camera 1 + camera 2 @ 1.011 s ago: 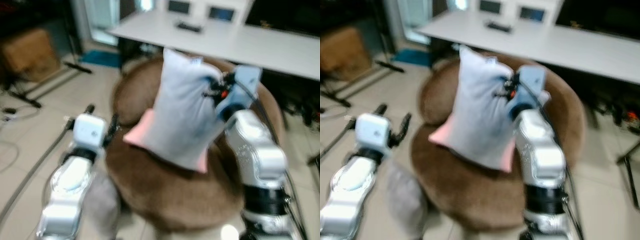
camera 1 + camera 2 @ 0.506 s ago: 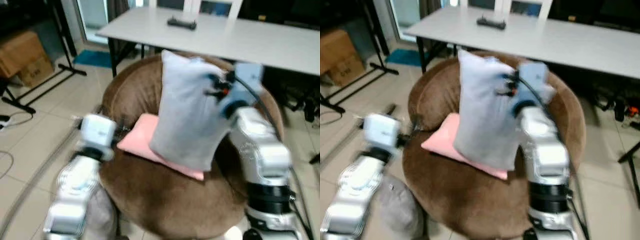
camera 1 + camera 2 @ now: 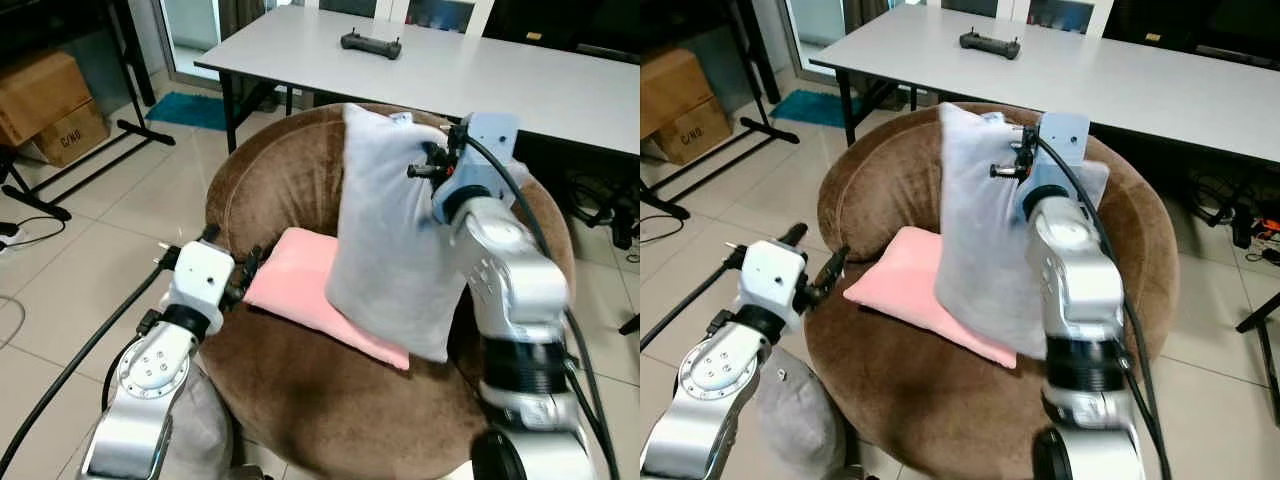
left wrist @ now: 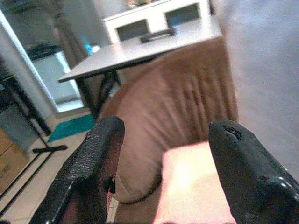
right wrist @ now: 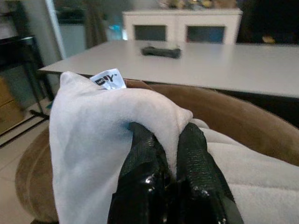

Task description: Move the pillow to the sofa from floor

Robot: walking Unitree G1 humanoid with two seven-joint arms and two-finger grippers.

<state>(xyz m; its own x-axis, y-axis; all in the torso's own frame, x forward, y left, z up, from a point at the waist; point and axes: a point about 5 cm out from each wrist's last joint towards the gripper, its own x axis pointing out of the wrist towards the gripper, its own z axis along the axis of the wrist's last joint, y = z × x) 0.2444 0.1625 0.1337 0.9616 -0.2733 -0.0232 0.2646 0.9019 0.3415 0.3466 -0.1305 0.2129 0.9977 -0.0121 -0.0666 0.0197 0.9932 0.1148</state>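
— While the right gripper (image 5: 163,163) pinches a fold of the grey pillow (image 3: 395,230), which way does the pillow run?

— Its long axis stands nearly upright, top tilted a little to the right and toward the far side. The fingers are closed tight on the fabric at the upper right edge, and the pillow hangs over the round brown sofa (image 3: 300,400), its lower corner down by the seat near the right side. Whether that corner touches the cushion I cannot tell.

— What lies under it?

— A pink pillow (image 3: 300,285) lies flat on the seat, running from far left to near right, partly covered by the grey one.

— And the left gripper (image 3: 232,255)?

— It hovers at the sofa's left rim, fingers spread wide with nothing between them (the left wrist view shows the gap plainly, with brown backrest and a pink corner beyond it).

— Does the right wrist view add anything?

— It does: a white label (image 5: 108,79) sticks up from the pillow's top seam, and the two black fingers (image 5: 140,154) meet on a bunched ridge of cloth. From the head views that grip is mostly hidden behind the wrist.

— What else is around?

— A white table (image 3: 1160,80) stands beyond the sofa with a black controller (image 3: 989,42) on it. Cardboard boxes (image 3: 45,100) sit far left on the tiled floor (image 3: 90,270), and a grey cushion (image 3: 795,420) lies on the floor near the sofa's left front.
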